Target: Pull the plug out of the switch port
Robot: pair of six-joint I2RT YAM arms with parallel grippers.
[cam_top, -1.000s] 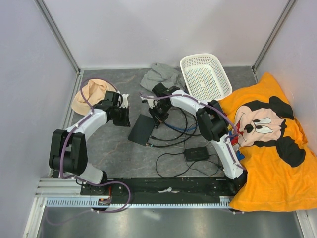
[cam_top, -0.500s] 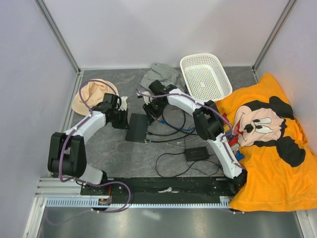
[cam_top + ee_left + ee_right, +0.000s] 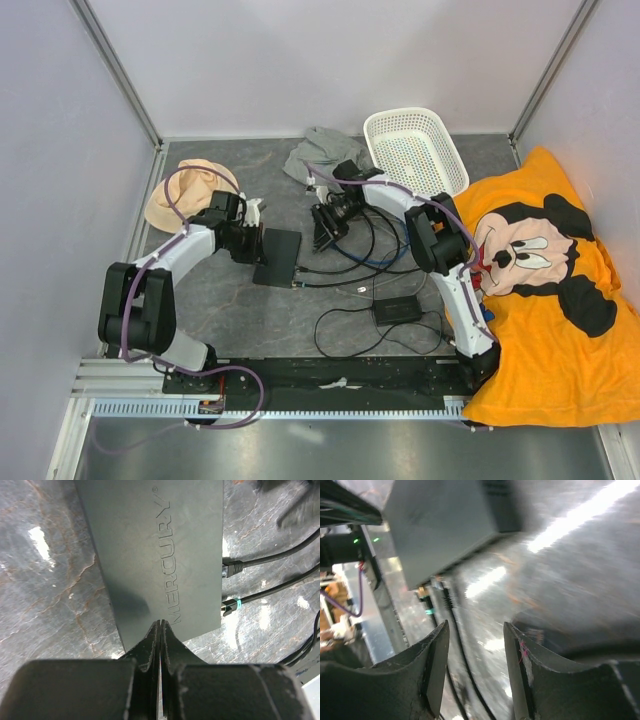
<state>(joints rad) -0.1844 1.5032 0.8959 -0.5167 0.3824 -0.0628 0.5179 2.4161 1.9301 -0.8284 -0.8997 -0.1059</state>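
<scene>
The switch (image 3: 281, 256) is a flat black box marked MERCURY (image 3: 150, 550). Its port row runs along the right edge (image 3: 222, 582), where two plugs (image 3: 231, 569) (image 3: 229, 607) with black cables sit in ports. My left gripper (image 3: 257, 243) (image 3: 160, 623) is shut, its tips resting on the switch's top at the left end. My right gripper (image 3: 323, 226) (image 3: 476, 627) hangs open to the right of the switch, apart from it, with nothing between its fingers. In the blurred right wrist view the switch (image 3: 445, 525) and a plugged cable (image 3: 439, 587) lie ahead.
Loose black and blue cables (image 3: 355, 258) coil right of the switch, with a small power brick (image 3: 397, 310) nearer me. A tan hat (image 3: 185, 195) lies left, grey cloth (image 3: 322, 150) and a white basket (image 3: 415, 150) at the back, an orange cartoon pillow (image 3: 545, 290) on the right.
My right gripper has opened and drawn back to the right, away from the switch. The switch has turned straighter and shifted slightly left. The left gripper stays shut on top of it.
</scene>
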